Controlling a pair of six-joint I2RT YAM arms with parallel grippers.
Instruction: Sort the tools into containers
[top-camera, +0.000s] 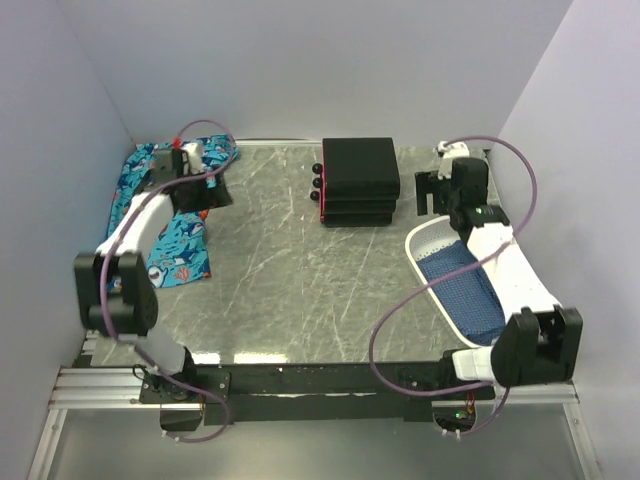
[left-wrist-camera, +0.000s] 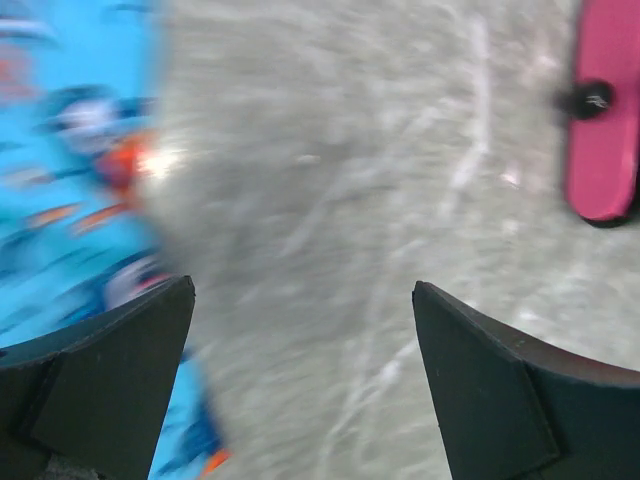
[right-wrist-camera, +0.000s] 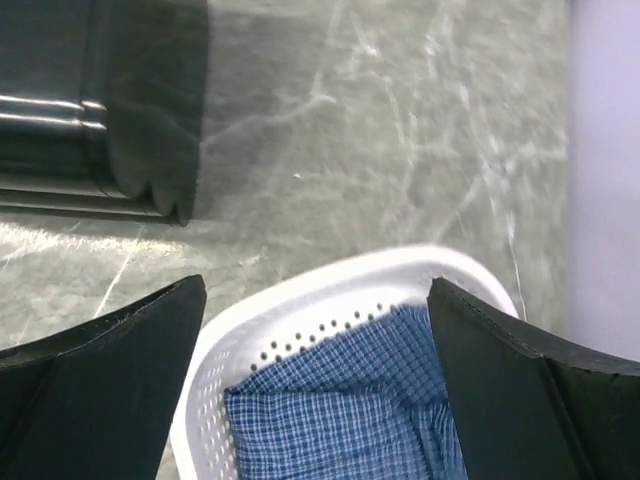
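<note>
No tools show in any view. The black cabinet (top-camera: 360, 178) stands at the back middle, its containers pushed in, with three black knobs (top-camera: 318, 184) on its left face. One magenta drawer front (left-wrist-camera: 603, 140) with its knob (left-wrist-camera: 590, 98) appears blurred in the left wrist view. My left gripper (top-camera: 218, 192) (left-wrist-camera: 303, 290) is open and empty, over bare table beside the shark cloth (top-camera: 165, 225) (left-wrist-camera: 70, 170). My right gripper (top-camera: 428, 195) (right-wrist-camera: 316, 290) is open and empty above the far end of a white basket (right-wrist-camera: 300, 310), right of the cabinet (right-wrist-camera: 100, 100).
The white perforated basket (top-camera: 425, 250) lies along the right side with a blue checked cloth (top-camera: 465, 285) (right-wrist-camera: 340, 410) in it. The shark-patterned cloth covers the far left of the table. Walls close in on the left, back and right.
</note>
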